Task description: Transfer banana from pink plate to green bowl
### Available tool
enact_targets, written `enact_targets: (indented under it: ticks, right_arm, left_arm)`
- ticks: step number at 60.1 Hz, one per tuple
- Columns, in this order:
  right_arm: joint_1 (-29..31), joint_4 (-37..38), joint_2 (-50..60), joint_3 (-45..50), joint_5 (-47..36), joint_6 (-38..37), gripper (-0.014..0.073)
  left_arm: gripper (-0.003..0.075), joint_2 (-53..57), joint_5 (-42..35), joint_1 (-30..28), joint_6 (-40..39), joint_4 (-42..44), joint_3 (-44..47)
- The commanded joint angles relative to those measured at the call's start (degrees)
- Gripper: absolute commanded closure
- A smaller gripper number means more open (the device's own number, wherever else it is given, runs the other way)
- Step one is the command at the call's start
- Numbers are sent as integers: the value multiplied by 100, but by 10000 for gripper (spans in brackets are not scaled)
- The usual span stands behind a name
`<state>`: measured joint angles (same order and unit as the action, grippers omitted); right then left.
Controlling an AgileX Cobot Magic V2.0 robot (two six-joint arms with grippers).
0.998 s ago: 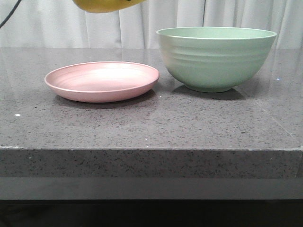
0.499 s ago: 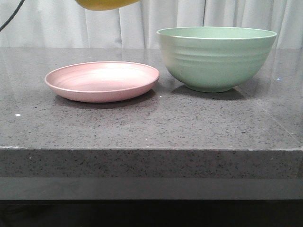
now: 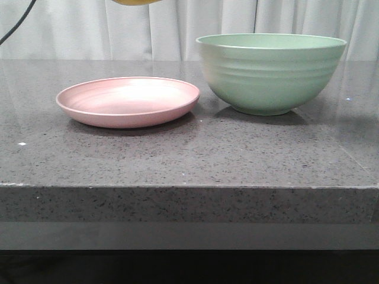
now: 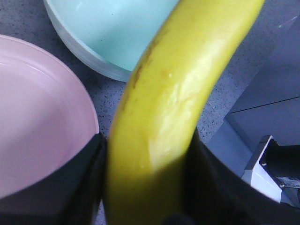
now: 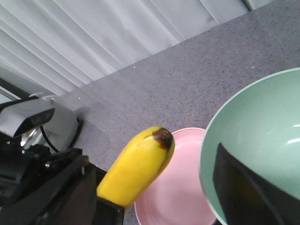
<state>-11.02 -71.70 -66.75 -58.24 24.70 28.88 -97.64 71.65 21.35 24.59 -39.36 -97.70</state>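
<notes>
The banana (image 4: 173,108) is bright yellow and is clamped between the black fingers of my left gripper (image 4: 147,154), high over the table. In the front view only its underside (image 3: 133,2) shows at the top edge, above the pink plate (image 3: 127,121). The plate is bare. The green bowl (image 3: 269,77) stands to its right, almost touching it. In the right wrist view the banana (image 5: 138,166), with its dark tip, hangs over the plate (image 5: 178,192) beside the bowl (image 5: 262,126). My right gripper (image 5: 150,185) is open and empty, above the bowl and plate.
The grey speckled stone counter (image 3: 189,154) has its front edge near the camera. White curtains (image 3: 177,29) hang behind it. The left arm's wrist camera housing (image 5: 28,119) shows in the right wrist view. A white and black device (image 4: 269,164) sits beyond the counter's edge.
The banana has risen and drifted a little to the right, nearly leaving the top of the front view. Plate and bowl have not moved.
</notes>
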Motion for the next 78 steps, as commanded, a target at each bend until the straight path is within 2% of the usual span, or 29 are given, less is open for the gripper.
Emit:
enact_targets:
  ticks: [1, 11, 18, 30, 55, 72, 78]
  right_arm:
    - [1, -1038, -142, -241, -103, 613, 53]
    - [1, -2247, -566, -323, 127, 1591, 53]
    - [1, -2668, -835, -391, 291, 1911, 53]
    - [-132, -2717, -1315, -674, 767, 1934, 53]
    - [-453, -2639, -1583, -845, 1053, 1945, 63]
    - [-453, -2603, -1583, -845, 1226, 1945, 281]
    - [-453, -2603, -1583, -845, 1261, 1945, 408]
  left_arm:
    - [678, 317, 104, -23, 20, -408, -213]
    - [678, 317, 96, -23, 20, -408, -213]
    - [678, 317, 96, -23, 20, -411, -213]
    - [678, 317, 26, -23, 20, -411, -213]
    - [678, 317, -55, -23, 20, -421, -213]
    - [678, 317, -91, -23, 20, -421, -213]
    - [678, 317, -95, -23, 20, -421, -213]
